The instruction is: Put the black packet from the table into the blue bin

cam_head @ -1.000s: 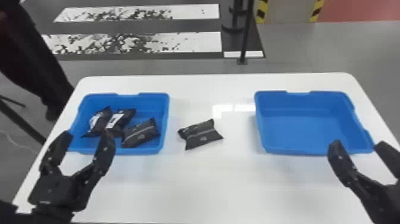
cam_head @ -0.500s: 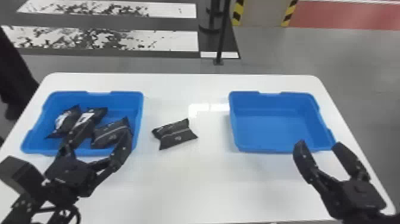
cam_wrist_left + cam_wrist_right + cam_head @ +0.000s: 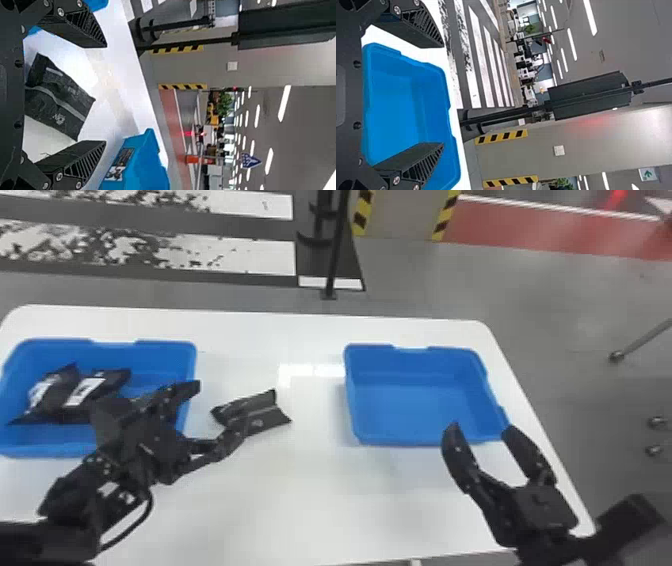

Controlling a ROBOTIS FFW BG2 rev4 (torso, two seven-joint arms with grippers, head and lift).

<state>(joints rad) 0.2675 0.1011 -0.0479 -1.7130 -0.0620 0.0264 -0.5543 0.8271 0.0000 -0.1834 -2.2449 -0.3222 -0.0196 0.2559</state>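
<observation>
An open left hand [image 3: 220, 406] lines up beside the black packet [image 3: 265, 416] on the surface [image 3: 310, 510], left of frame center, apparently before pickup; next, it must straddle and grip.

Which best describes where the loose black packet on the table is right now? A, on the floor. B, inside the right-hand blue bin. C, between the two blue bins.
C: the packet lies on the white table, between the left bin and the right bin.
</observation>
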